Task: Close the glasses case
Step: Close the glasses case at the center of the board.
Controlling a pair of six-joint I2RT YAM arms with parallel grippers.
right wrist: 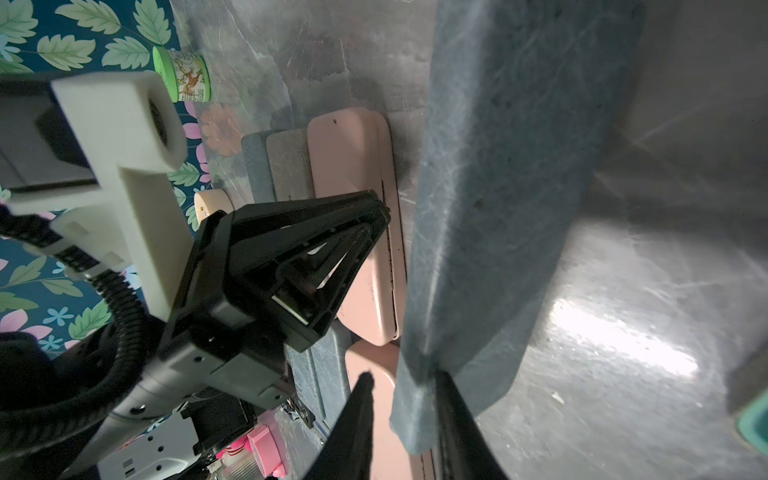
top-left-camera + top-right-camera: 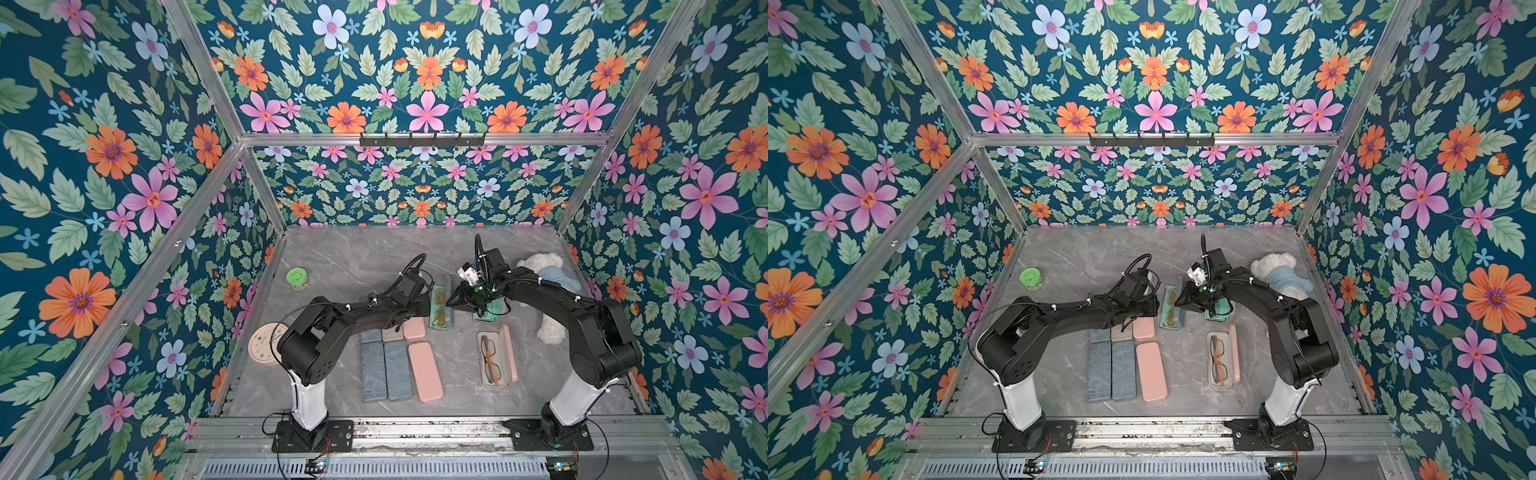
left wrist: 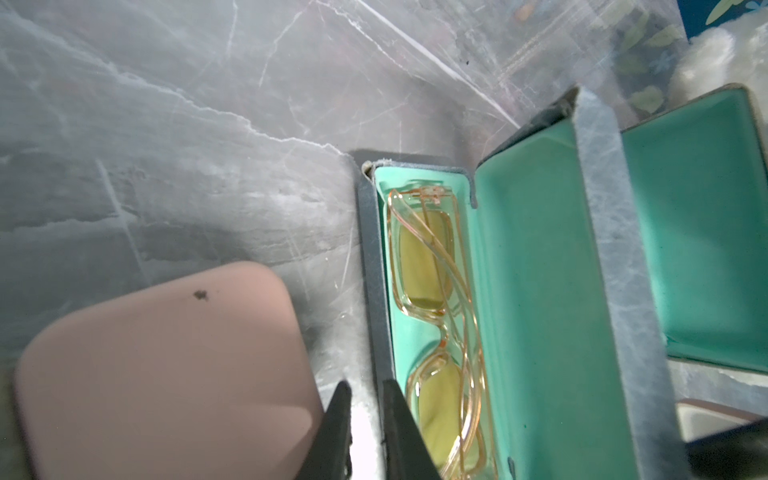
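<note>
The glasses case, with spectacles in its tray, lies between the left claw and the right claw. Its raised lid runs between the right claw's fingers; contact is unclear. Closed cases lie in rows behind the left claw, toward the bases. A second open case lies behind the right claw, and a plush toy lies beyond it.

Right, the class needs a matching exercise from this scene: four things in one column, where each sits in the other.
Things: 1 yellow-lensed glasses; 2 orange-framed glasses; 3 green-lidded jar; 4 plush toy.
Places: A in the open pink case; B behind the right arm; C in the open mint-lined case; D alone on the table's left side.
Pairs: 1-C, 2-A, 3-D, 4-B.
</note>
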